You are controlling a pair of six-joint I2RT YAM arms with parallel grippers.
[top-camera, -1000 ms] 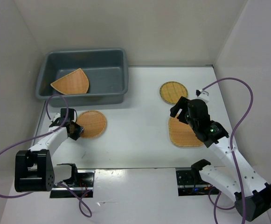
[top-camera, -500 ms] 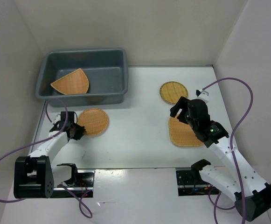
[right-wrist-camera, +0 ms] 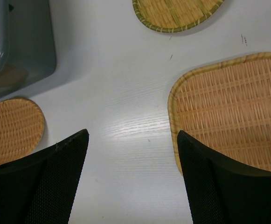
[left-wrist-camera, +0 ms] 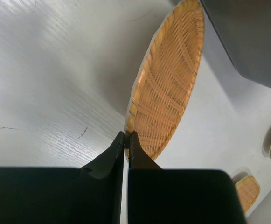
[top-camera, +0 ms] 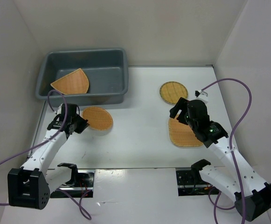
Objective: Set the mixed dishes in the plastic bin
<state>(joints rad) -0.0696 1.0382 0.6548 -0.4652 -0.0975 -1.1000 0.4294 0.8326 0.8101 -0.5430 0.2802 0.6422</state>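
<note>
The left gripper (left-wrist-camera: 127, 137), clamped on the rim of the round orange woven plate (left-wrist-camera: 168, 88), has tilted it up from the white counter (top-camera: 140, 133) just near the blue-grey plastic bin (top-camera: 105, 99), ready for lifting in; the right gripper (right-wrist-camera: 131, 140) gapes.

Illumination is bright, even and diffuse, coming from overhead. Soft shadows lie beneath the plastic bin (top-camera: 86, 95) and the tilted round plate (left-wrist-camera: 168, 88). The white table (top-camera: 140, 135) shows mild sheen. The top view is sharp. In the wrist views the near fingers (right-wrist-camera: 37, 186) are dark, with little detail.
</note>
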